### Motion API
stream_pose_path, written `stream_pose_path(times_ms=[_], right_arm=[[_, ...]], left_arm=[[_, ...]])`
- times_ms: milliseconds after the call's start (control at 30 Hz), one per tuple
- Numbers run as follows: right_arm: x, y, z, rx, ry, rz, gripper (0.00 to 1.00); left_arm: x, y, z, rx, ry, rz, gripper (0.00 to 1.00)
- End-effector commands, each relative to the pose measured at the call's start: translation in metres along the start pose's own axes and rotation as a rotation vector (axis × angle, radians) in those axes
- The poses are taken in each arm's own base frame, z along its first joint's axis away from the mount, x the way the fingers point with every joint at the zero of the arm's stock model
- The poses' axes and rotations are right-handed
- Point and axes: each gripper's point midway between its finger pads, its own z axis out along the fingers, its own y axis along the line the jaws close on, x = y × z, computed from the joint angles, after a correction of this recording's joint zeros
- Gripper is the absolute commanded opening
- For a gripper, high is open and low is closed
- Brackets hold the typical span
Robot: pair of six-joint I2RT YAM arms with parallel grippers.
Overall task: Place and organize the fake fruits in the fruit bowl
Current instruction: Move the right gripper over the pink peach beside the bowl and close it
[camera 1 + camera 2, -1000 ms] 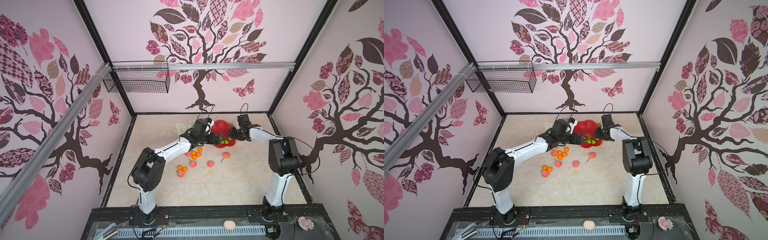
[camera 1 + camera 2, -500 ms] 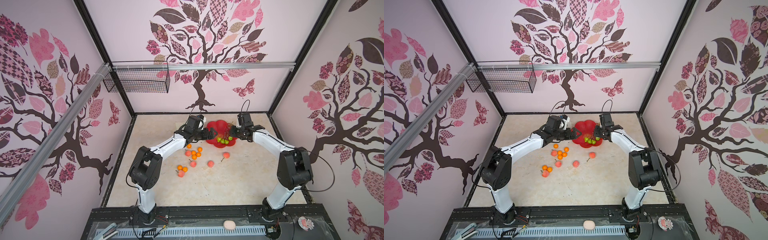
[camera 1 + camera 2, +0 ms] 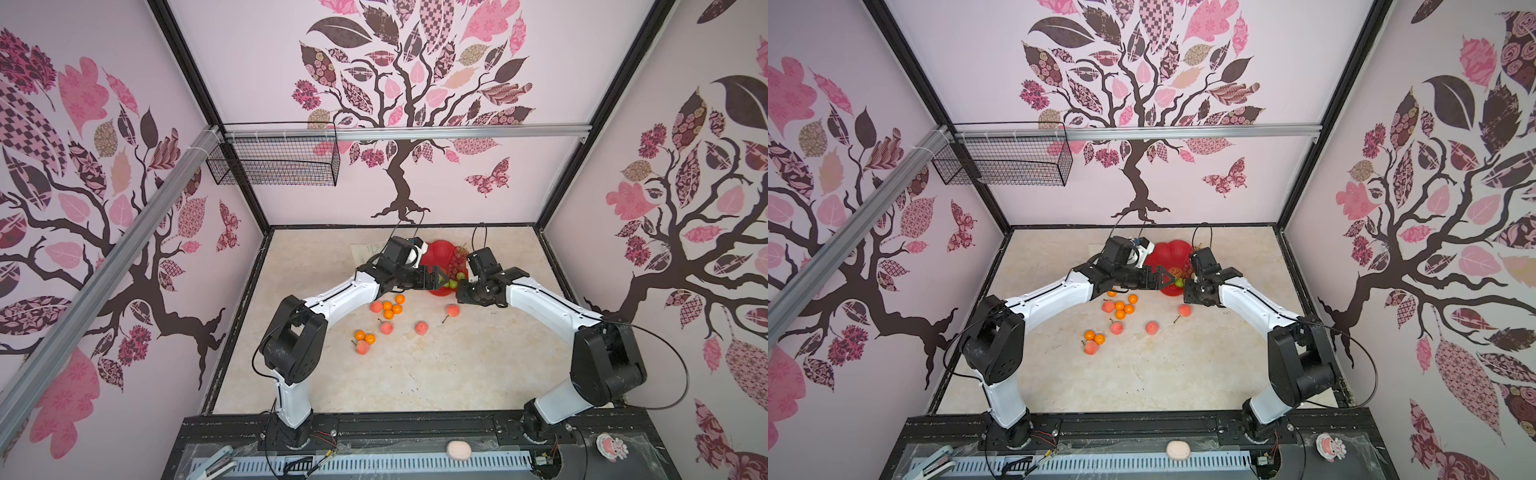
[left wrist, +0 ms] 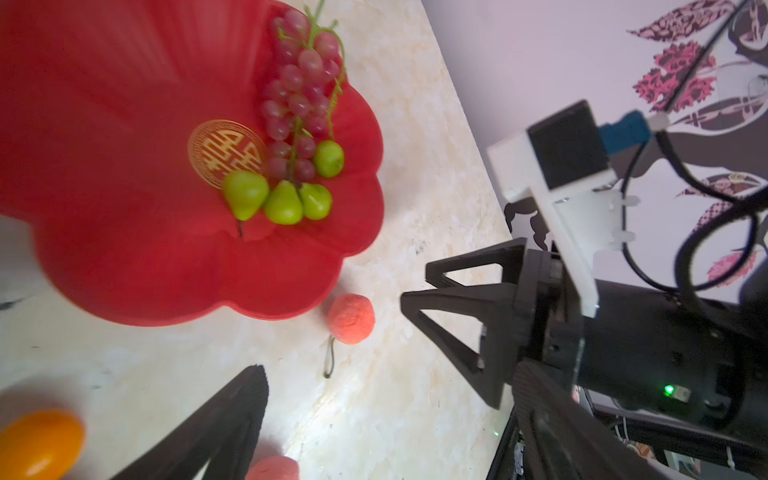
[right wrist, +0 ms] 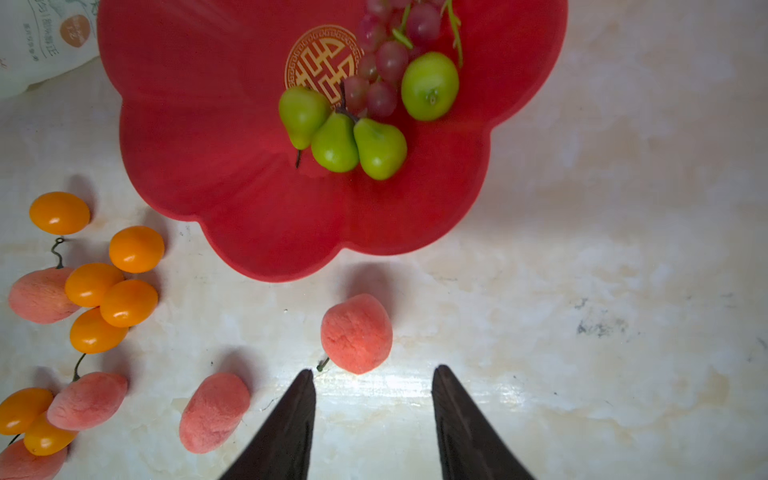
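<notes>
The red fruit bowl [image 3: 440, 253] [image 3: 1169, 257] [image 4: 124, 270] [image 5: 249, 187] holds a grape bunch [image 4: 299, 83], three green pears [image 5: 336, 141] and a green apple [image 5: 430, 85]. My left gripper [image 3: 438, 280] [image 3: 1167, 280] hovers open and empty at the bowl's near rim. My right gripper [image 5: 374, 374] [image 3: 459, 297] is open and empty just off the rim, its tips right behind a peach [image 5: 356, 332] [image 3: 452, 310] on the table. Several tangerines [image 5: 112, 286] [image 3: 390, 307] and more peaches [image 3: 421, 327] [image 5: 214, 411] lie loose on the table to the left of that peach.
A white printed pouch [image 5: 37, 41] [image 3: 370, 249] lies behind the bowl on its left. A black wire basket [image 3: 274, 162] hangs on the back wall. A pale pink lump [image 3: 458, 450] sits on the front ledge. The two grippers are close together in both top views.
My right gripper has drawn back from over the bowl toward the front, rising a little on its way to the lone peach, and its jaws have widened slightly. The left gripper has shifted a little along the bowl's near rim.
</notes>
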Motion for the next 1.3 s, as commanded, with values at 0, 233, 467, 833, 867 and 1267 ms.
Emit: stream_pose_path(times_ms=[0, 233, 467, 833, 867, 1267], right_arm=[[0.013, 0.000, -0.002, -0.027, 0.026, 0.010, 0.52], [0.019, 0.010, 0.014, -0.083, 0.065, 0.014, 0.58], [0.025, 0.013, 0.032, -0.099, 0.103, 0.022, 0.60], [0.025, 0.011, 0.053, -0.070, 0.135, 0.025, 0.67], [0.024, 0.010, 0.054, -0.063, 0.139, 0.026, 0.67], [0.029, 0.005, 0.067, -0.014, 0.197, 0.036, 0.58]], left_arm=[[0.019, -0.008, 0.001, -0.037, -0.005, 0.021, 0.96], [0.030, -0.001, 0.005, -0.076, -0.016, -0.026, 0.96], [0.028, 0.014, -0.001, -0.133, -0.069, -0.079, 0.95], [0.012, 0.038, -0.014, -0.150, -0.125, -0.164, 0.95], [0.009, 0.040, -0.017, -0.154, -0.135, -0.167, 0.95], [-0.002, 0.050, -0.025, -0.136, -0.159, -0.208, 0.95]])
